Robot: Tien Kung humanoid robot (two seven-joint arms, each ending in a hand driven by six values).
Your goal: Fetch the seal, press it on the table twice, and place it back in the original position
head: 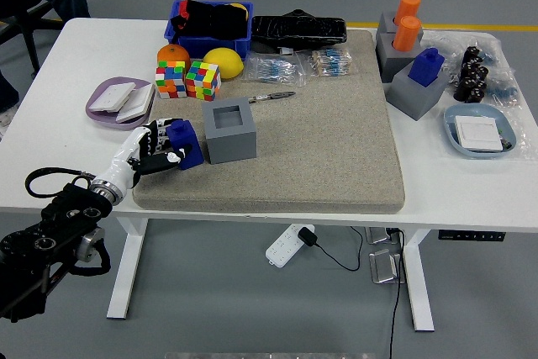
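Left hand (160,147) has its fingers wrapped round the blue plastic block seal (184,142) near the beige felt mat's (336,149) left edge, right beside the grey open-topped cube holder (229,129), so a crooked drop-in could snag the rim.

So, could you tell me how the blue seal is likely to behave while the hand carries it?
The blue seal looks rigid and blocky, so it probably won't deform. Held by the left hand beside the grey holder, it seems light.
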